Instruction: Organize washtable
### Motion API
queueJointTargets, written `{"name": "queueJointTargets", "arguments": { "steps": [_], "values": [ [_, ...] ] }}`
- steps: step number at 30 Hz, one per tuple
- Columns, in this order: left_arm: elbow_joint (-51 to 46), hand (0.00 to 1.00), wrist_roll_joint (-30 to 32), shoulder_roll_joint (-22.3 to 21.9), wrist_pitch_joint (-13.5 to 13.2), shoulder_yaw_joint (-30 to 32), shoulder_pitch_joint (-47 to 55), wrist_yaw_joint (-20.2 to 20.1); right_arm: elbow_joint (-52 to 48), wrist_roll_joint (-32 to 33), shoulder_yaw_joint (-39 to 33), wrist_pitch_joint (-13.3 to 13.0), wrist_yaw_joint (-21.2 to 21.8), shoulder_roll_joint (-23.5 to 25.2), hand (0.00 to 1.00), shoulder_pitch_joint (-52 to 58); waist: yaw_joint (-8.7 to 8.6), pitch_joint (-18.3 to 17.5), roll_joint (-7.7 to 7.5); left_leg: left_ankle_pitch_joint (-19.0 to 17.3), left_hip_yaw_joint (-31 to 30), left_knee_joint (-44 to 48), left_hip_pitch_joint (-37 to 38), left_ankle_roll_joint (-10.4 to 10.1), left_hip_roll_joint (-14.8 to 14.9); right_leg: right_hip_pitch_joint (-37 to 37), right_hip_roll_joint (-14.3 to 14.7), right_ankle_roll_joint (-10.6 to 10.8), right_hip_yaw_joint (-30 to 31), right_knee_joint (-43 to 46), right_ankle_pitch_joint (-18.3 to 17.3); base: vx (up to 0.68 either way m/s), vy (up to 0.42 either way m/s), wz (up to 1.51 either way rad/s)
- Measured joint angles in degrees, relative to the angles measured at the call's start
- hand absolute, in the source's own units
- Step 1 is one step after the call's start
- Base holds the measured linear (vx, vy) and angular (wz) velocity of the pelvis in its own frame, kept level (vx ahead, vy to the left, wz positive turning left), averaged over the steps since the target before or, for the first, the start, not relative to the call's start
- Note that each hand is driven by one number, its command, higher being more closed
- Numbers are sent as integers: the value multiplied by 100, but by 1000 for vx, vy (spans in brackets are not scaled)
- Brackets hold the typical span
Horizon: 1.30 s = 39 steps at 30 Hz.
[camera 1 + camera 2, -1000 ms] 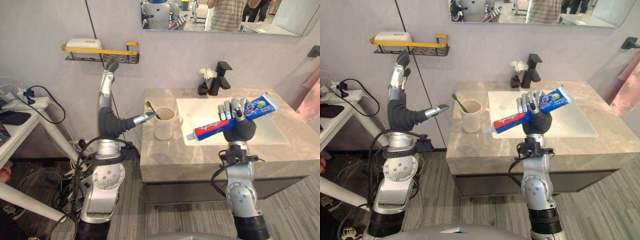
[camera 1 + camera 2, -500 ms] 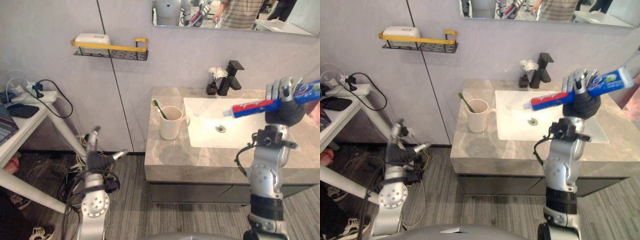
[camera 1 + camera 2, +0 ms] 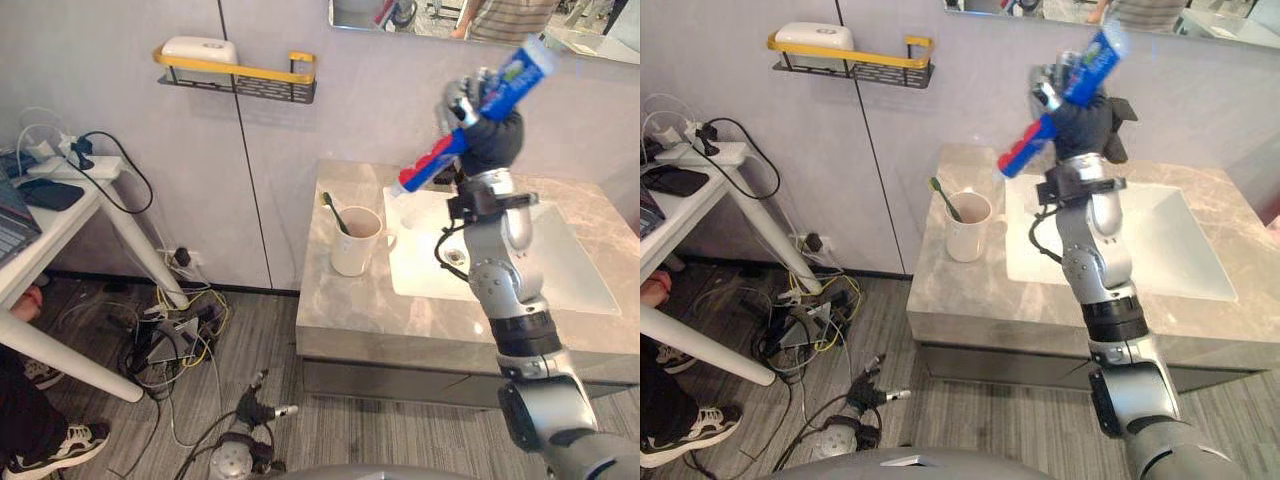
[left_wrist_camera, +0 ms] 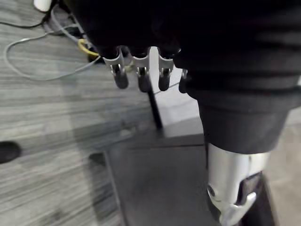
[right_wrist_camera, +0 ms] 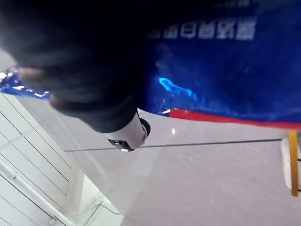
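The right hand [image 3: 487, 128] grips the toothpaste tube [image 3: 432, 160] high, cap slanting toward the mug [image 3: 352, 242], probably to stand it inside.

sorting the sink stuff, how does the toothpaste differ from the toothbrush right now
The toothpaste tube is up in the air in the right hand; the toothbrush stands in the mug. The tube is thick, blue and red; the toothbrush is thin with a green head. Both are tilted.
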Motion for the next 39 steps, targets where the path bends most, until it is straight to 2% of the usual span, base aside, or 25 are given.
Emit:
{"name": "queueJointTargets", "arguments": {
  "steps": [3,8,21,25,39],
  "values": [
    [122,0,-53,13,27,19,9,-29,3,0,133,58,23,-3,100,-58,84,49,-58,-26,25,63,-20,-10,9,-20,4,-41,19,47,-26,-54,1,-6],
    [465,0,-190,11,70,134,-153,-38,173,0,336,168,38,-37,100,-367,87,55,-65,-12,12,71,-108,-25,40,-72,26,-58,12,66,-36,-40,-2,0],
    [568,0,-295,50,107,192,-244,43,316,-229,341,177,1,-215,100,-422,100,120,-183,0,-31,84,-166,-30,33,-102,33,-60,-25,40,-36,14,-4,1],
    [611,0,-400,64,127,192,-272,52,602,-243,340,186,-20,-217,100,-560,105,122,-182,-1,-41,131,-197,-30,31,-126,34,-62,-24,41,-34,0,0,0],
    [609,0,-497,71,151,191,-314,39,626,-407,364,298,-64,-215,100,-552,145,199,-150,-13,-121,217,-343,-29,23,-204,31,-63,-64,53,-34,4,-1,2]
  ]
}}
